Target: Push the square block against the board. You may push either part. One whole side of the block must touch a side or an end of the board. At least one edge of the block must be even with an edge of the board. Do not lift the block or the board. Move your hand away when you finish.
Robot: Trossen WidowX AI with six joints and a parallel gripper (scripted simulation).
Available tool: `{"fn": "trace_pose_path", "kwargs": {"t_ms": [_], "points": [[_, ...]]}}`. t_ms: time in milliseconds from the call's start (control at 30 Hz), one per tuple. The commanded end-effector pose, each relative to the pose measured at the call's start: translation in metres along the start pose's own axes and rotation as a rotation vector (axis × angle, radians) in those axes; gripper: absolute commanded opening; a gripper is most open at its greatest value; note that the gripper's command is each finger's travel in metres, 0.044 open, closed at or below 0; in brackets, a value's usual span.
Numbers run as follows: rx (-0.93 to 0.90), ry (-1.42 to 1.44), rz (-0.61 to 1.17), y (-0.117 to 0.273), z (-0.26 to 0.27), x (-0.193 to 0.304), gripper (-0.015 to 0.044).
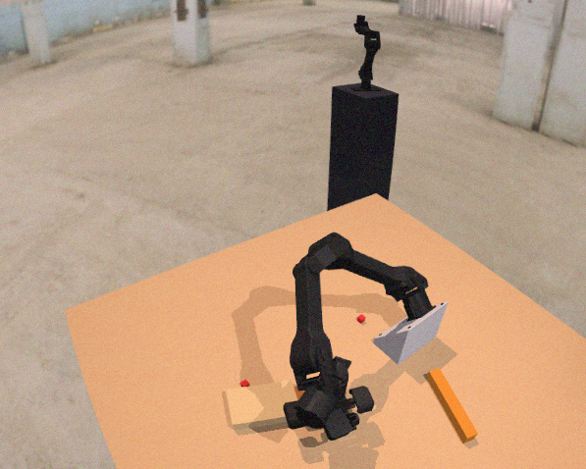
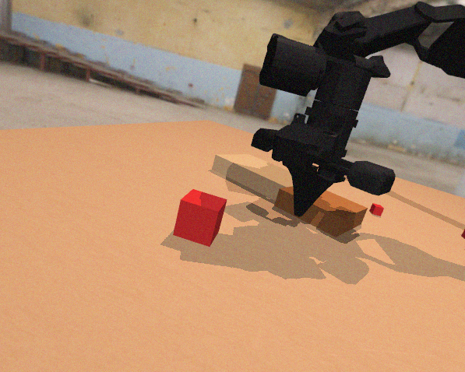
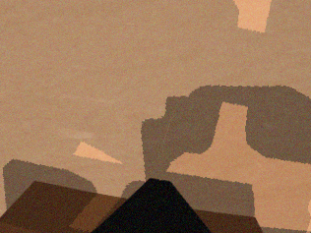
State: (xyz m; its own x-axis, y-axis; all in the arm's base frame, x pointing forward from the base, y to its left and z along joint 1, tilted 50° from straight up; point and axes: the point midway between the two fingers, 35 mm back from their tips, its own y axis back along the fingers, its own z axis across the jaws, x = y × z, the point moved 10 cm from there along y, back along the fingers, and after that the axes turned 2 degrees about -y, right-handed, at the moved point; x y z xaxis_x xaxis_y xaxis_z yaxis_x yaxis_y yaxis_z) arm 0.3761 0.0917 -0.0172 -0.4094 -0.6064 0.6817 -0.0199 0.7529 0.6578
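Note:
The square block (image 2: 346, 218) (image 3: 36, 203) is brown-orange and lies flat on the table; in the top view the arm hides most of it. The board (image 1: 247, 403) (image 2: 242, 160) is pale tan, long and flat, just beyond the block's left end in the exterior view. The block sits close to the board's end; the arm hides the join, so I cannot tell if a whole side touches or an edge is even. My gripper (image 2: 300, 212) (image 3: 156, 190) is shut and empty, its tips low in front of the block's near side; contact is unclear.
A red cube (image 2: 199, 219) stands in front of the board. Smaller red cubes (image 1: 361, 318) (image 2: 376, 209) lie farther off, one beside the board's far edge. An orange bar (image 1: 452, 405) lies right of the gripper in the top view, near the arm's grey base mount (image 1: 416, 335).

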Motion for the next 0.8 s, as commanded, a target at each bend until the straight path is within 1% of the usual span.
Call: {"fn": "trace_pose_path", "kwargs": {"t_ms": [0, 767], "points": [[0.001, -0.001, 0.007, -0.001, -0.001, 0.006, 0.0], [0.001, -0.001, 0.009, -0.002, 0.001, 0.024, 0.0]]}}
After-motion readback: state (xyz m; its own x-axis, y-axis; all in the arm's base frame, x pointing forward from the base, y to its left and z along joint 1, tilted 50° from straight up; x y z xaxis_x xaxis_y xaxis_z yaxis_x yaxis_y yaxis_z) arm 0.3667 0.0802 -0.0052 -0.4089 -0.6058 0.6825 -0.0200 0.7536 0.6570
